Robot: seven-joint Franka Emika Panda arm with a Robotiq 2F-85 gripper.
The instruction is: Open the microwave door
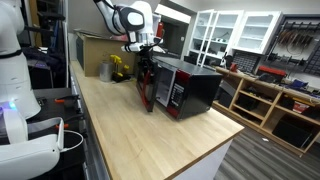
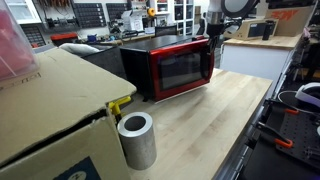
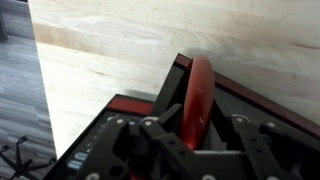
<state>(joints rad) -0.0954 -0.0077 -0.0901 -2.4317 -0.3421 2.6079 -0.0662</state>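
Glossy red plastic gleaming on the microwave door; pale, smooth wood grain across the countertop; matt brown cardboard on the box.

A long countertop of pale wood fills the middle of a workshop-like room. Behind it stand white cabinets with glass doors, and near them is low open shelving of light wood (contents too small to make out). A dark tool wall hangs beyond. The floor is grey planking, and the light is even.
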